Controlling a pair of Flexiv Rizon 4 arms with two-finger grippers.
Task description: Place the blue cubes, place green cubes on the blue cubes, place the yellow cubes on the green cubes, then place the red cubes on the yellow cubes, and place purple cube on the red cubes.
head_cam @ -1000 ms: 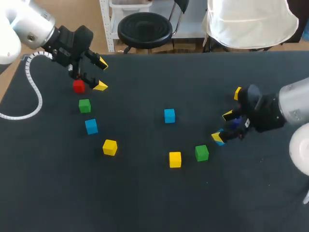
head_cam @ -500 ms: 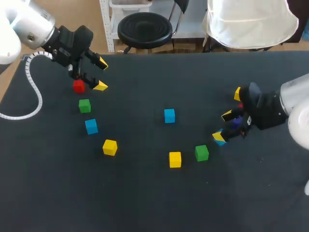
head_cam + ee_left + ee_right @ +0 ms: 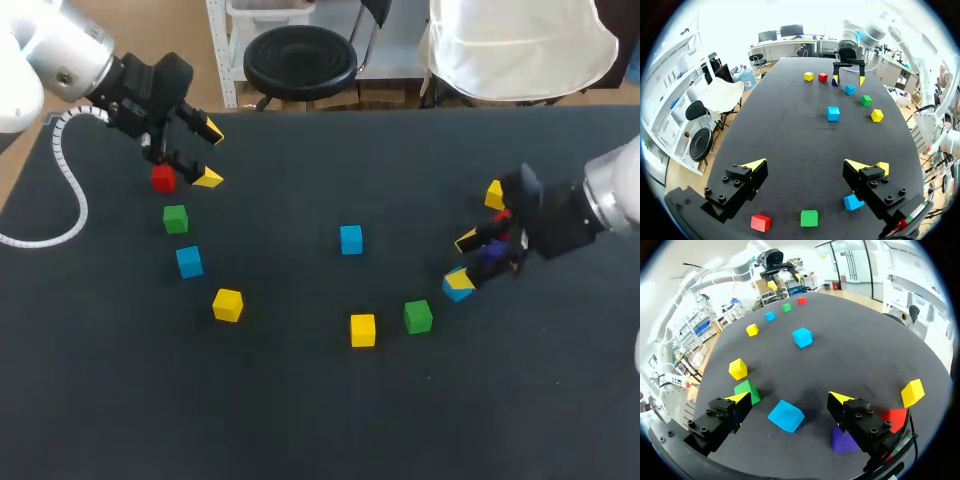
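Note:
My left gripper (image 3: 210,154) hovers open at the far left, beside a red cube (image 3: 163,179). Below that lie a green cube (image 3: 175,218), a blue cube (image 3: 189,261) and a yellow cube (image 3: 227,304). My right gripper (image 3: 462,262) stands open at the right, and a blue cube (image 3: 786,415) lies on the table below its fingertips. The purple cube (image 3: 842,440) sits under one finger, with a red cube (image 3: 895,419) and a yellow cube (image 3: 912,392) beside it. Mid-table are another blue cube (image 3: 350,239), a yellow cube (image 3: 363,329) and a green cube (image 3: 418,316).
The black table (image 3: 300,410) has open room along its front and in the far middle. In the left wrist view, the red cube (image 3: 760,222), green cube (image 3: 809,218) and blue cube (image 3: 853,201) lie under my left gripper (image 3: 806,165).
My right arm has turned its gripper slightly, showing more of the blue cube by its fingertip. The left arm and the cubes have not moved.

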